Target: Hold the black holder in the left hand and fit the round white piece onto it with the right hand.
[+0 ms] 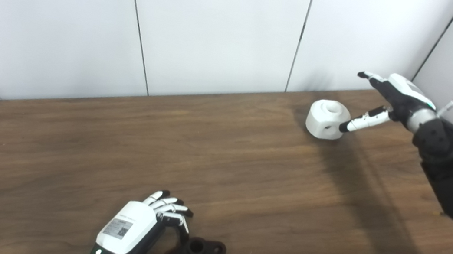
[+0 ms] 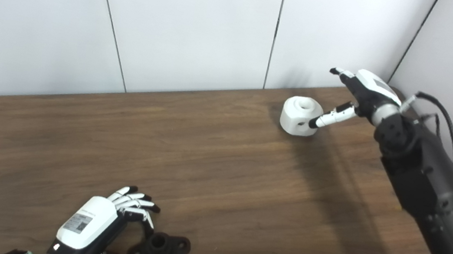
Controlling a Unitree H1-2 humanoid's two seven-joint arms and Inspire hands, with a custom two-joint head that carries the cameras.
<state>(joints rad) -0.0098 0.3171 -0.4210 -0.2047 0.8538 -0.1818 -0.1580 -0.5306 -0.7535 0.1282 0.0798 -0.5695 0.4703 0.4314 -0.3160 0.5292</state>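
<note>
Black holder (image 1: 200,251) on the wooden table (image 1: 219,178) at the near edge, left hand (image 1: 138,229) curled loosely beside it, round white piece (image 1: 327,119) far right, right hand (image 1: 392,98) spread open, thumb tip in front of it.

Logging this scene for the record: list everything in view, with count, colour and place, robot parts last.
round white piece: one, white, far right of the table, near the wall.
black holder: one, black, near edge of the table, beside the left hand.
table: one, dark brown wood.
wall panels: white, behind the table.
left hand: one, white and black, open, beside the holder.
right hand: one, open, a fingertip at the white piece.
</note>
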